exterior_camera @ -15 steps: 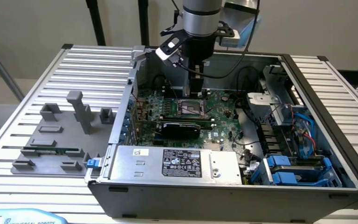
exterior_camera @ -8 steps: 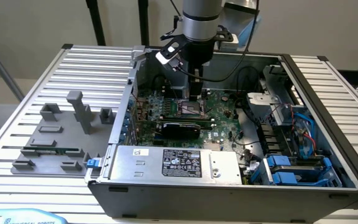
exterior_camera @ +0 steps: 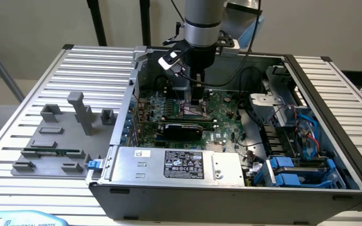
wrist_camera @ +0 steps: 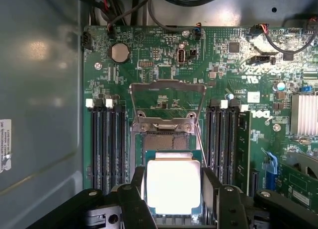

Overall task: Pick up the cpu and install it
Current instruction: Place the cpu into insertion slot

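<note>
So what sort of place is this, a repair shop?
More likely a robotics lab or test bench than a shop: an open computer case sits on a ribbed metal table, grey fixture blocks stand beside it, and the arm's pincer holds a cpu over the motherboard.

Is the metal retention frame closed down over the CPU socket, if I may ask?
No, the retention frame stands swung open, and the socket below it is uncovered.

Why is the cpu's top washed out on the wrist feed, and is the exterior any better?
Wrist view: glare whitens the lid of the cpu between the fingers; a soft reflection sits on the case wall. Exterior view: even light, no strong glare around the gripper.
</note>
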Robot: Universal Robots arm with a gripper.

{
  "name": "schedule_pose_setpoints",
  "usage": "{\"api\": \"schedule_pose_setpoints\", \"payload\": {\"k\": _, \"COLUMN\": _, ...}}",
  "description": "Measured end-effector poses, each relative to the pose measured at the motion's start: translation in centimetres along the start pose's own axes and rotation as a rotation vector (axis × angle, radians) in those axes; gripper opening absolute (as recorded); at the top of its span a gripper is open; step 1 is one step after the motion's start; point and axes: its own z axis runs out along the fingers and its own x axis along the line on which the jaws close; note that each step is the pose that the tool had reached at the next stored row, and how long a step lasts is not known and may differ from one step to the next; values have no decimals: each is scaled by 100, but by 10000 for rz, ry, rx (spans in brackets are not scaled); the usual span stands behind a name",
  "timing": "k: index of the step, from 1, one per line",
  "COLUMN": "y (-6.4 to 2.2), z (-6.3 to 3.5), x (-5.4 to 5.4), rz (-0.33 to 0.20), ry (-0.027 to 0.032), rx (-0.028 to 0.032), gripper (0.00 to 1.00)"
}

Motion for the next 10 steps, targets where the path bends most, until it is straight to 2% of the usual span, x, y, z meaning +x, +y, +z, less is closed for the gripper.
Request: {"api": "schedule_pose_setpoints", "payload": {"k": 10, "y": 15, "z": 183, "x": 63, "rz": -7, "ry": 14, "rx": 0, "gripper": 55}}
